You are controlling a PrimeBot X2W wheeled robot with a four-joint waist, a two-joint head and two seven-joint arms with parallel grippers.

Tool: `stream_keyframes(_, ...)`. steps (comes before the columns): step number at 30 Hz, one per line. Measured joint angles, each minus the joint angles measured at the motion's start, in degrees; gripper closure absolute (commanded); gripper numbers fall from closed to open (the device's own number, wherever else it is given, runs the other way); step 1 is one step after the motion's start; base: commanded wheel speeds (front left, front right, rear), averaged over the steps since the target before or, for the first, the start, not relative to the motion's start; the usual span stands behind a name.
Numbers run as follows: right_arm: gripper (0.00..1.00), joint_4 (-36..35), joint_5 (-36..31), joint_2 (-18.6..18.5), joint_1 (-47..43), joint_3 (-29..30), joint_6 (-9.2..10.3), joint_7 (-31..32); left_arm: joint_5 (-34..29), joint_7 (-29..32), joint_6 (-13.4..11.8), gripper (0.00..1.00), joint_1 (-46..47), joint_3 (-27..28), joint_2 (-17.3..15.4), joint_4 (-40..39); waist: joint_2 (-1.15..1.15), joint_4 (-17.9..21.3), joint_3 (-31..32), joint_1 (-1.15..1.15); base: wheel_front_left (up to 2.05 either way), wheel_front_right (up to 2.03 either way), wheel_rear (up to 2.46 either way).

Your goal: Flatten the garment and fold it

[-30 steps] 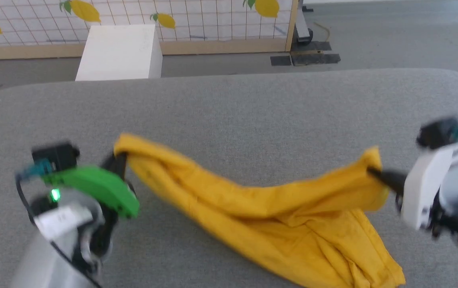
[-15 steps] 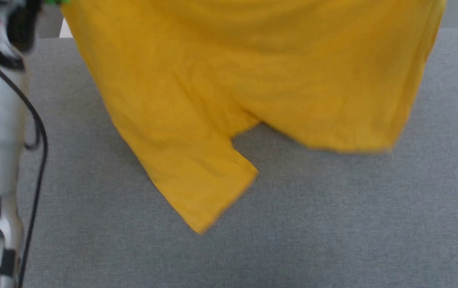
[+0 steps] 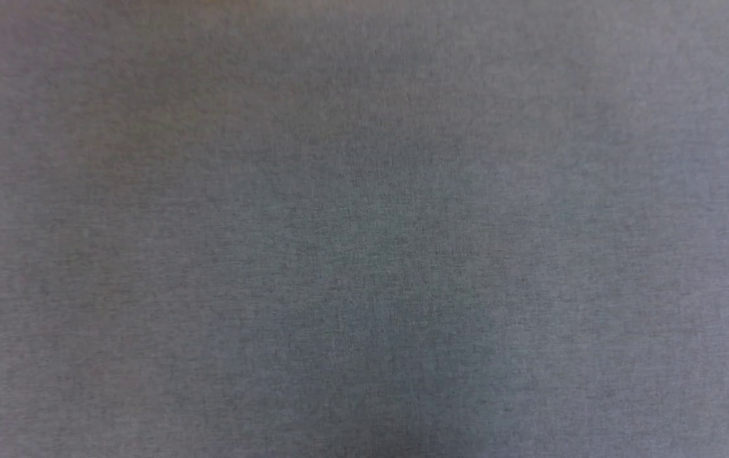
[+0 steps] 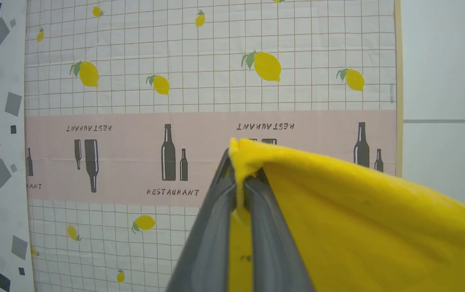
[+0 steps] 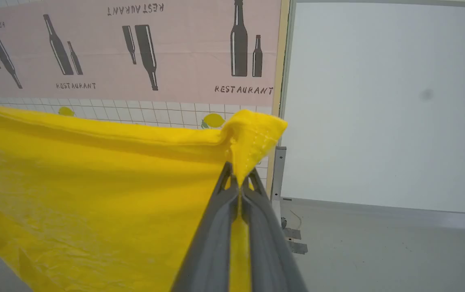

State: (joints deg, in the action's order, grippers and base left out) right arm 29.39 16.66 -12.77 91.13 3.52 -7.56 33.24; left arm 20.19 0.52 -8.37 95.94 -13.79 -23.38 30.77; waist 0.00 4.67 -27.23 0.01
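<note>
Up off the grey padded surface (image 3: 364, 229), strung between both arms: garment (image 4: 358, 227), mustard-yellow, hanging as a sheet in front of a lemon-and-bottle printed backdrop (image 4: 155, 81). Left gripper (image 4: 242, 178): clenched on one bunched corner, cloth puckered out above the fingertips and trailing off to that view's right. Right gripper (image 5: 238, 178): likewise clamped, on a stitched corner, top edge running fairly taut to that view's left, body of the cloth drooping below. Pinched edge, hem or shoulders: not determinable. Status, judged: flattening step in hand, laying-down not yet done, folding untouched. Hazards, judged: thin corner bites liable to slip under a sharp snap or too wide a spread of the arms; uneven lowering likely to land the cloth skewed or doubled under itself; sleeves possibly tucked beneath on landing; trailing edge possibly dragging into wrinkles through early contact with the surface.
</note>
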Motion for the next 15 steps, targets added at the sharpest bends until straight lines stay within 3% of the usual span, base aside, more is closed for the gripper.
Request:
stream_keyframes(7, 1.00, 5.3, -0.6, 1.6, 3.2, 0.3, 0.00, -5.1, 0.6, -7.0, -0.1, 1.00, 1.9, 1.5, 0.8, 4.9, 0.00, 0.3, -4.9, 0.00, 0.00, 0.00, 0.00)
stream_keyframes(15, 1.00, 7.2, 5.1, -0.1, 1.1, -4.3, 0.00, -7.5, 4.1, -11.9, 3.6, 1.00, -0.9, 2.0, 2.9, 9.4, 0.00, -1.7, -7.1, 0.00, 0.00, 0.00, 0.00)
